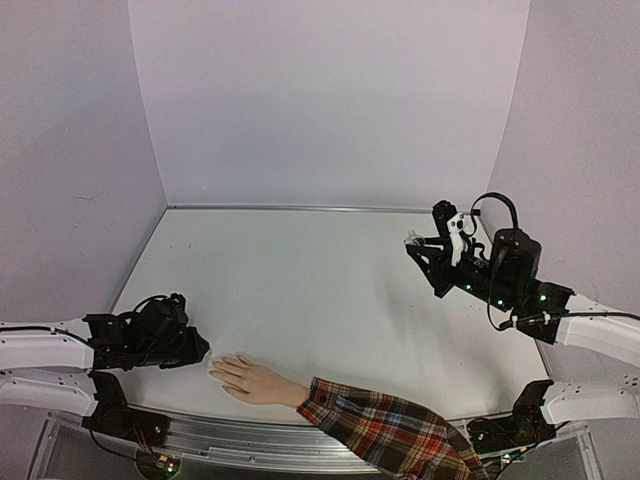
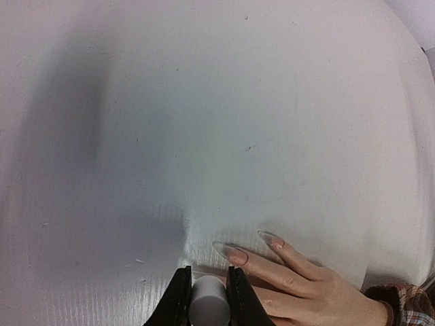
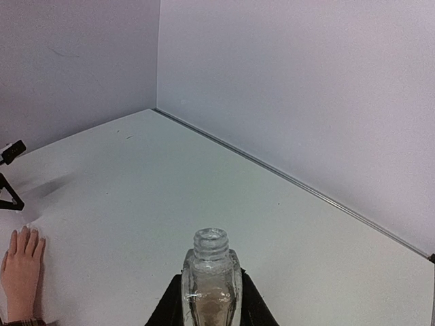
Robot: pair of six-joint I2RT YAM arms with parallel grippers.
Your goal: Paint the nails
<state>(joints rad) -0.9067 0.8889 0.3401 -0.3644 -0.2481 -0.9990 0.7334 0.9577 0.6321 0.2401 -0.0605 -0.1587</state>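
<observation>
Smearing skin is the risk, as the left gripper [image 2: 208, 274], clamped on what looks like a white brush cap [image 2: 208, 305], sits beside the nails [image 2: 231, 252] of the mannequin hand [image 2: 302, 288] at the near edge of the table [image 1: 320, 290], brush hidden; the right gripper [image 3: 211, 302], pinching the open bottle [image 3: 211, 268], could spill it.

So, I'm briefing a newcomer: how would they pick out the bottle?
On the right side of the white table, find the right arm. The right gripper holds a small clear glass bottle. Its see-through body and uncapped threaded neck set it apart from the beige mannequin hand.
</observation>
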